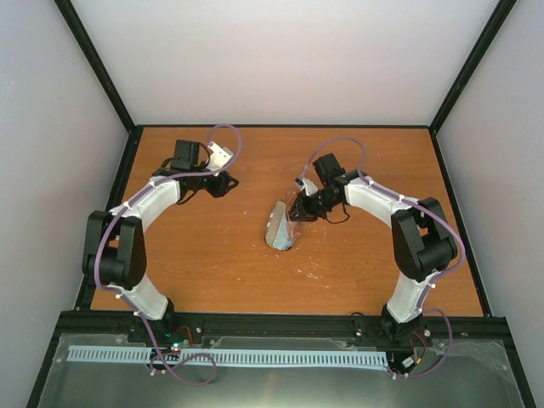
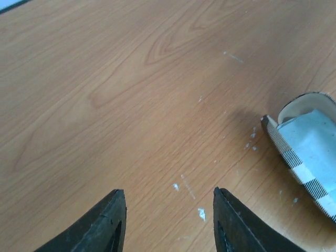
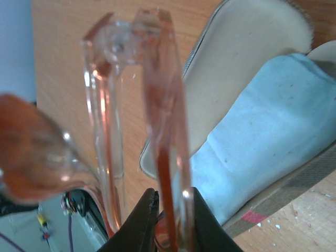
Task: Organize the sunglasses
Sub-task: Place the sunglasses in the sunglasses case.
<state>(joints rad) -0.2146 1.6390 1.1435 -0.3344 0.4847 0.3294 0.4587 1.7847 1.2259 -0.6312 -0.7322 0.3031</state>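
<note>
My right gripper (image 3: 172, 220) is shut on the sunglasses (image 3: 160, 100), a thin orange-brown translucent pair, gripped by the frame. It holds them just above the open striped case (image 3: 247, 47), which has a light-blue cloth (image 3: 268, 136) lying inside. In the top view the right gripper (image 1: 299, 206) and the sunglasses (image 1: 293, 204) hang over the case (image 1: 279, 229) at mid-table. My left gripper (image 1: 223, 183) is open and empty, up and to the left of the case. In the left wrist view the left gripper (image 2: 169, 215) is over bare wood, with the case (image 2: 294, 157) and cloth (image 2: 315, 142) to its right.
The wooden table (image 1: 221, 255) has white scuff marks (image 2: 201, 212). Black frame rails (image 1: 127, 170) run along the left, right and near edges. White walls close in the back and sides.
</note>
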